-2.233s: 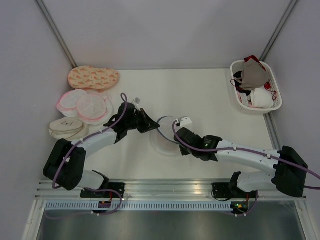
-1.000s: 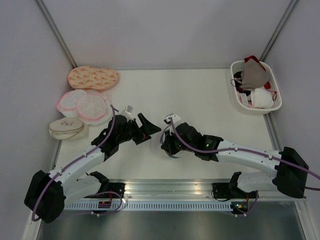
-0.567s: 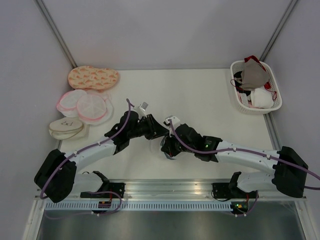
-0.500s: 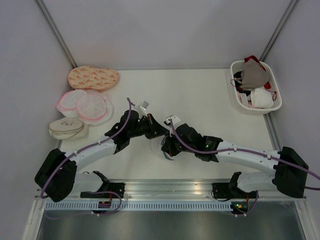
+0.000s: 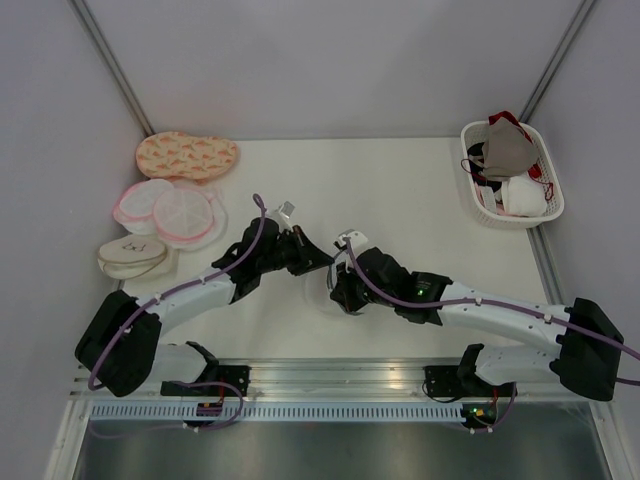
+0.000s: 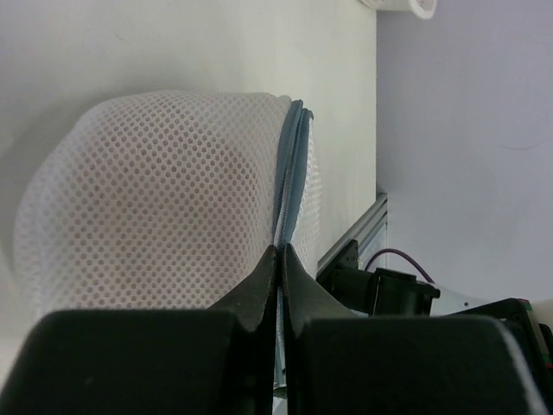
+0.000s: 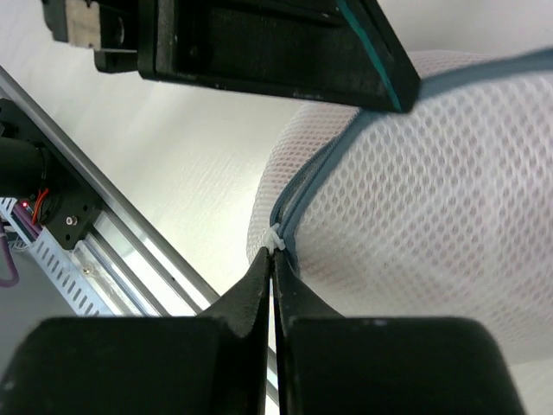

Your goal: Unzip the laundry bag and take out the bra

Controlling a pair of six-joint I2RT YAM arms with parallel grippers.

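White table (image 5: 400,200), laundry bag (image 6: 164,207) near its 6 o'clock edge between both arms: left gripper (image 6: 278,259) pinched tight on the blue-grey zipper rim (image 6: 294,164) from 11 o'clock, right gripper (image 7: 272,259) clamped on the white zipper pull (image 7: 276,238) at 3 o'clock.

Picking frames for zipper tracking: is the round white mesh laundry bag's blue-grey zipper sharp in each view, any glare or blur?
Left wrist: blue-grey zipper sharp on the white mesh laundry bag, left gripper a dark mass. Right wrist: zipper sharp, table washed bright. Top external: evenly lit, arms largely hide the bag.
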